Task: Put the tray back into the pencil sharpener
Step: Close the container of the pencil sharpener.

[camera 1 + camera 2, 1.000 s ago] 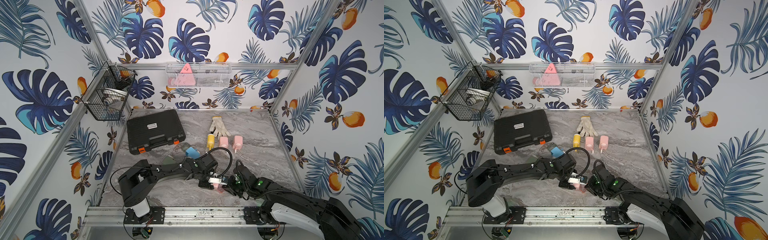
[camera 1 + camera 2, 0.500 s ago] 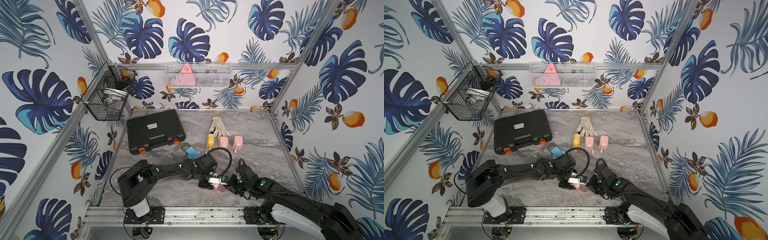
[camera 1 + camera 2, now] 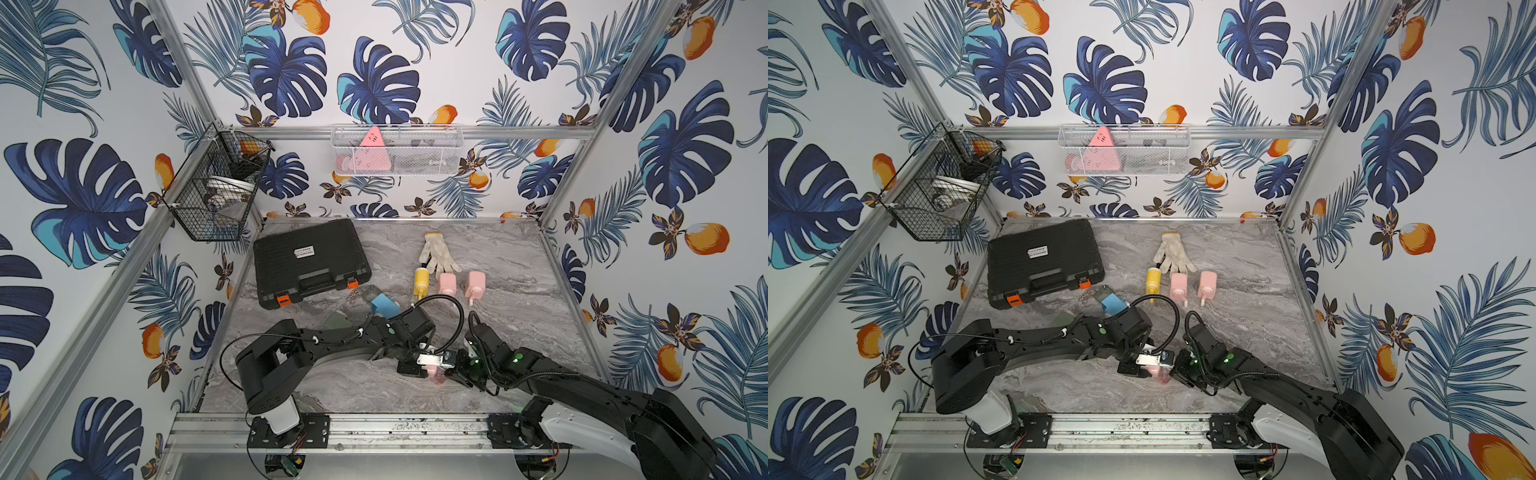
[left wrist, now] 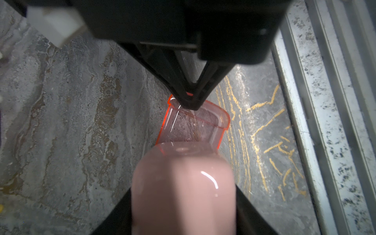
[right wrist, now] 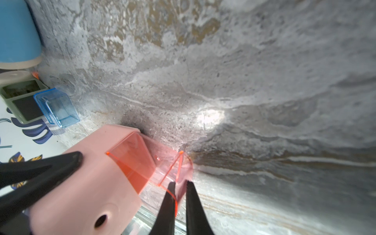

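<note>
The pink pencil sharpener (image 3: 432, 369) hangs low over the marble table near its front edge, with my left gripper (image 3: 417, 362) shut on its body. In the left wrist view the sharpener (image 4: 183, 189) fills the space between the black fingers (image 4: 248, 211). The clear red tray (image 5: 142, 162) sits partly inside the sharpener's (image 5: 91, 179) open end and sticks out at a tilt. My right gripper (image 5: 180, 187) is shut on the tray's outer wall. In the left wrist view the tray (image 4: 193, 126) meets the right gripper (image 4: 188, 100) at its far rim.
A blue sharpener (image 3: 384, 305), a green one (image 5: 22, 99) and a clear blue tray (image 5: 57, 109) lie behind the left arm. A black case (image 3: 309, 262), a glove (image 3: 438, 253) and several small bottles (image 3: 446, 284) sit further back. The metal front rail (image 4: 325, 122) runs close by.
The right gripper's fingers have closed further onto the tray's wall. Both arms have stayed almost where they were.
</note>
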Action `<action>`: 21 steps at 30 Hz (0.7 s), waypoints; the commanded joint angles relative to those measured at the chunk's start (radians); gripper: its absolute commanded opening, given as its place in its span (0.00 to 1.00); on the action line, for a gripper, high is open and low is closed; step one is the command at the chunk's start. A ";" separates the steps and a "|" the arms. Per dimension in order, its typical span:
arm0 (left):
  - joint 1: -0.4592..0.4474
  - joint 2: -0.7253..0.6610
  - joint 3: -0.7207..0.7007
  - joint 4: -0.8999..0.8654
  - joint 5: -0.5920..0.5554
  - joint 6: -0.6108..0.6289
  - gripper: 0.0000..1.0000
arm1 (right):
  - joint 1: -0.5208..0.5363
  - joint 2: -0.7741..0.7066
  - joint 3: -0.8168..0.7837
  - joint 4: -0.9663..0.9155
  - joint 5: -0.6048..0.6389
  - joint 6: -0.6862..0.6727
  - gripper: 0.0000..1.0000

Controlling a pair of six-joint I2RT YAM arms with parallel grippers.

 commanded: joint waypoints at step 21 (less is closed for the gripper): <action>0.001 0.004 -0.016 -0.059 0.064 0.032 0.51 | -0.019 -0.019 0.069 -0.002 -0.001 -0.183 0.18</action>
